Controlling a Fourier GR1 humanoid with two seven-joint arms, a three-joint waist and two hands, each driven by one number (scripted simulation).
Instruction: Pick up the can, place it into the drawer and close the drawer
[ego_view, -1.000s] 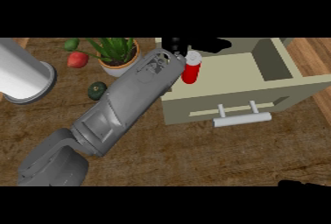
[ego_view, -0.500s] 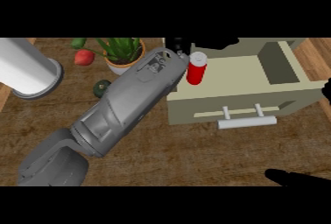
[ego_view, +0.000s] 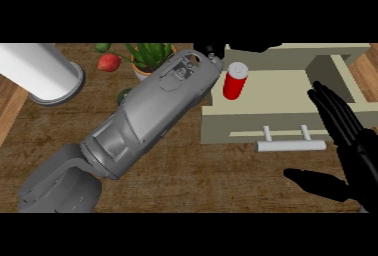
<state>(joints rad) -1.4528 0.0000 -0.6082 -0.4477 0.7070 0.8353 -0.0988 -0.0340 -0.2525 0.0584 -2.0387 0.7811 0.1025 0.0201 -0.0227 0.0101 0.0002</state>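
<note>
At the view's top edge, the left hand (ego_view: 213, 50) shows only as black patches just above the red can (ego_view: 234, 86); whether it grips the can cannot be told. The can is upright over the left part of the open drawer (ego_view: 284, 107). The right hand (ego_view: 354, 150) hovers at the drawer's right side, fingers straight, thumb spread. The left forearm (ego_view: 151, 120) half hides a dark green fruit (ego_view: 123, 95). Beyond it are a potted plant (ego_view: 150, 54), a red fruit (ego_view: 109, 62) and a white cylinder (ego_view: 35, 70).

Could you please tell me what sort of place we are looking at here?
Most likely a kitchen counter: a wooden top, a beige drawer standing open with a bar handle, and a potted plant with a red fruit beside it.
</note>
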